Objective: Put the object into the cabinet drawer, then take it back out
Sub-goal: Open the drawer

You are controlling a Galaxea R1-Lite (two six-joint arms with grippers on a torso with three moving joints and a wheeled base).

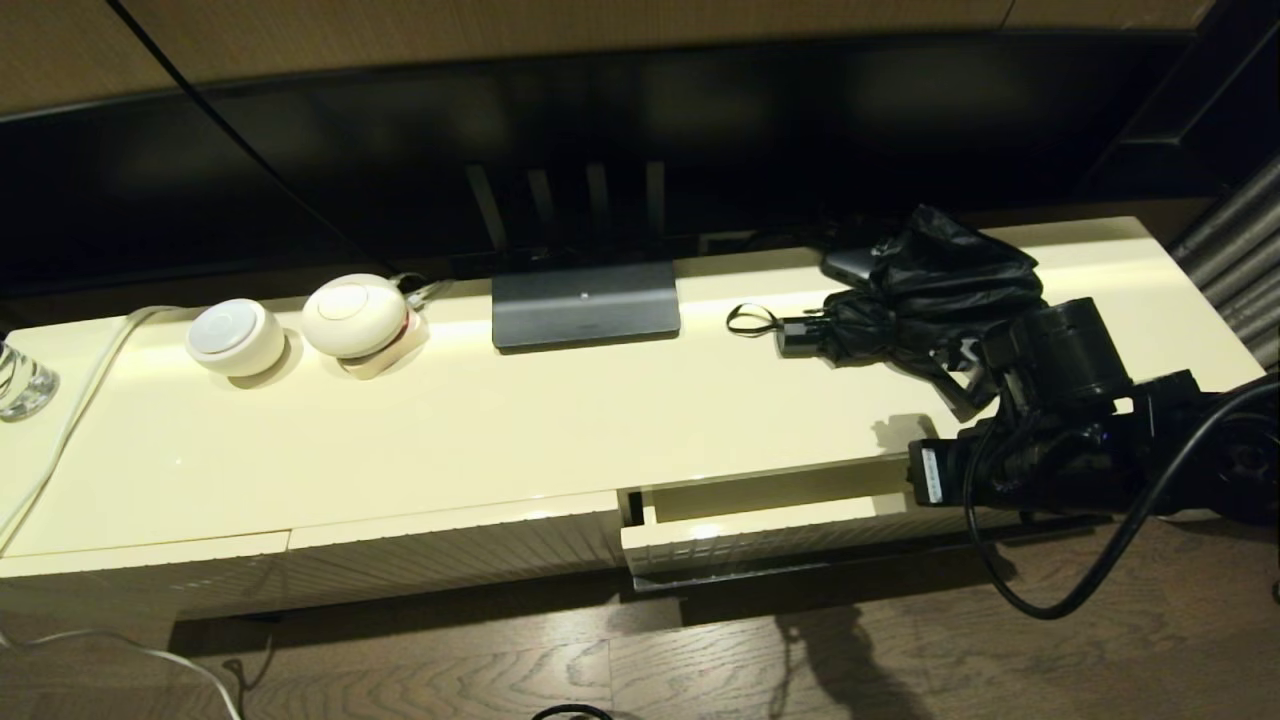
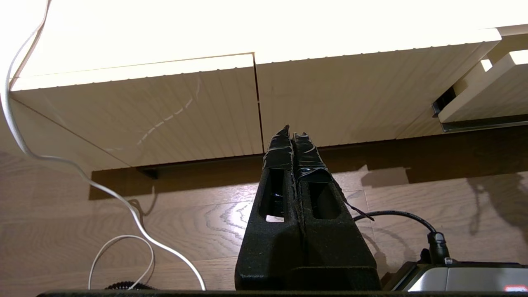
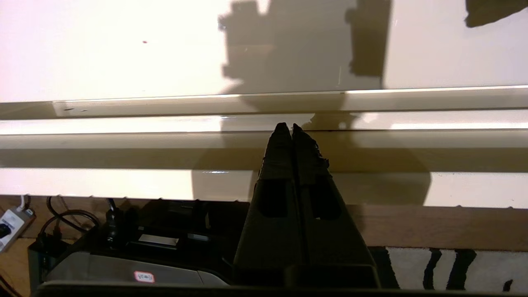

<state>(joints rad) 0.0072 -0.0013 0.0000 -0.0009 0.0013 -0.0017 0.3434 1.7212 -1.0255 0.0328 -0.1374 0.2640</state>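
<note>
The black folding umbrella [image 1: 930,285] lies on the cream cabinet top at the right rear, with its short handle [image 1: 800,335] and thin wrist loop [image 1: 750,320] pointing left. Below it the ribbed cream drawer [image 1: 760,530] stands pulled out a little, its dark bar handle [image 1: 800,575] under the front. My right arm [image 1: 1050,430] hangs over the drawer's right part. The right gripper [image 3: 287,126] is shut and holds nothing; its tips are above the drawer [image 3: 103,185] opening. My left gripper [image 2: 293,130] is shut and empty, held high before the closed ribbed panels.
On the cabinet top stand a black router [image 1: 585,305], two white round devices [image 1: 235,338] [image 1: 355,315], a glass [image 1: 20,380] at the far left and a small flat black box [image 1: 850,265] behind the umbrella. A white cable [image 2: 82,173] trails over the wooden floor.
</note>
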